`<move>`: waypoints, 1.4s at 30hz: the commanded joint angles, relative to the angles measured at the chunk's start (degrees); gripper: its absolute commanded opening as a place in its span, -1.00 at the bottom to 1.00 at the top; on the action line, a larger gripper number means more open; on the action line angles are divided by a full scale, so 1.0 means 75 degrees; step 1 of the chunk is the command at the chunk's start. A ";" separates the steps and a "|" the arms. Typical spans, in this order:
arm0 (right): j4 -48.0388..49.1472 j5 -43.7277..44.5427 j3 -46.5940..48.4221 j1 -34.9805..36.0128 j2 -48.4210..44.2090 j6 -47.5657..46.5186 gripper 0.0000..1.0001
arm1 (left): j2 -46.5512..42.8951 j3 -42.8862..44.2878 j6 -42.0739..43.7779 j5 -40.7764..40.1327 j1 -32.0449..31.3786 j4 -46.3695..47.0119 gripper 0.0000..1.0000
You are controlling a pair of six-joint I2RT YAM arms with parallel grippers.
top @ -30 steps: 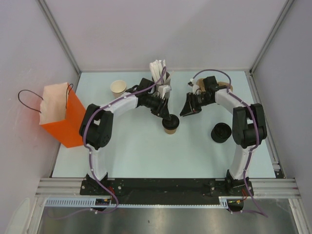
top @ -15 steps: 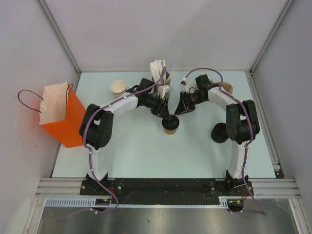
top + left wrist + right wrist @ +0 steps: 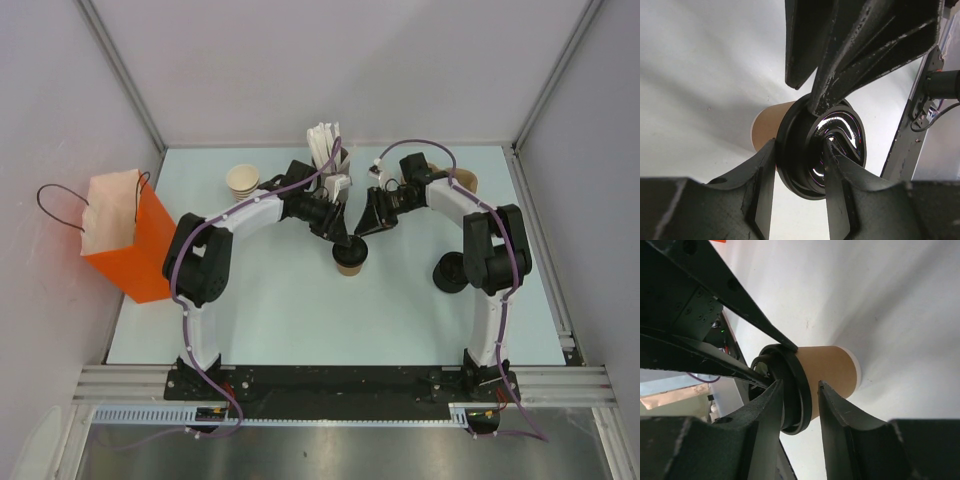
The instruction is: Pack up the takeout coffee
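Observation:
The takeout coffee [image 3: 349, 266] is a small tan paper cup standing mid-table with a black lid [image 3: 352, 250] on its mouth. My left gripper [image 3: 345, 243] comes from the left and is shut on the lid's rim. In the left wrist view one finger lies outside the rim and the other in the lid's [image 3: 840, 135] glossy recess, with the rim [image 3: 799, 150] between them. My right gripper [image 3: 365, 228] reaches in from the right and is open. Its jaws [image 3: 800, 385] straddle the lid's edge [image 3: 799, 395] above the brown cup wall [image 3: 832, 372].
An orange paper bag [image 3: 125, 235] stands at the table's left edge. A stack of nested brown cups [image 3: 242, 180] and a grey holder of white sticks [image 3: 328, 155] are at the back. A pile of black lids [image 3: 455, 272] sits left of the right arm's elbow.
My right gripper has swung left to the cup's lid and its jaws have widened a little. The left gripper and the cup have stayed in place.

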 commanded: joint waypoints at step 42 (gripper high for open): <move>-0.0614 0.2193 0.0273 0.0599 0.0201 -0.1008 -0.32 | 0.0486 -0.0381 0.0889 -0.1367 -0.0098 -0.0609 -0.20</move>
